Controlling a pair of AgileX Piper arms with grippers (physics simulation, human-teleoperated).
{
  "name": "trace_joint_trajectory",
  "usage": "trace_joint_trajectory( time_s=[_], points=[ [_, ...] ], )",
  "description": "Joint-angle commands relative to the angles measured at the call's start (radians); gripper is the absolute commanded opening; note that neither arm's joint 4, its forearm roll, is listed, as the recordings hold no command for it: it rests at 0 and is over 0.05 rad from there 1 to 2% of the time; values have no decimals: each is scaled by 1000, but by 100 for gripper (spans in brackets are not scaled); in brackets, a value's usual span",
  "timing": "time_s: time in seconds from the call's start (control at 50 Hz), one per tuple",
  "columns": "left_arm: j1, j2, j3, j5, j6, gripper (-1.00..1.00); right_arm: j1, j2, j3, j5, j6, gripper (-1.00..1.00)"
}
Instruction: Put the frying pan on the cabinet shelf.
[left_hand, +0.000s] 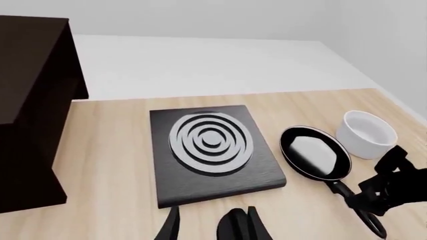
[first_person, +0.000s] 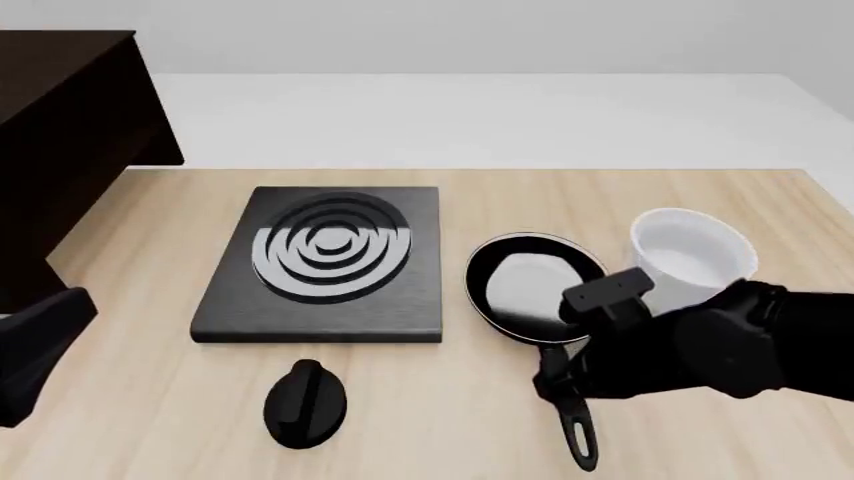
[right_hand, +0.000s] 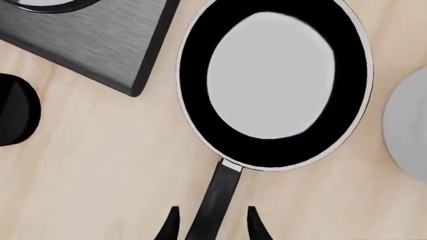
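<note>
The frying pan (first_person: 531, 285) lies flat on the table right of the stove plate, its long handle (right_hand: 215, 202) pointing toward me. My right gripper (right_hand: 212, 227) is open, low over the handle, with one finger on each side and a gap to both. In the front view the right gripper (first_person: 558, 385) covers the handle's middle. My left gripper (first_person: 304, 400) hovers open and empty in front of the stove plate, its fingertips (left_hand: 171, 227) showing in the left wrist view. The dark cabinet (first_person: 67, 120) stands at the far left. Only outer panels show; its shelf is hidden.
A black square stove plate (first_person: 327, 262) with grey rings sits mid-table. A white round bowl (first_person: 691, 250) stands just right of the pan, close to my right arm. The table's far edge runs behind them, with a white floor beyond.
</note>
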Motion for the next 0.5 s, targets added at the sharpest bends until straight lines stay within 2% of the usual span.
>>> trace_joint_trajectory(
  time_s=[0.02, 0.5],
  points=[
    [-7, -1, 12, -9, -4, 100, 3, 6, 35, -31, 19, 100],
    [-5, 1, 15, -15, 5, 100, 60, 68, 131, -152, 79, 100]
  ],
)
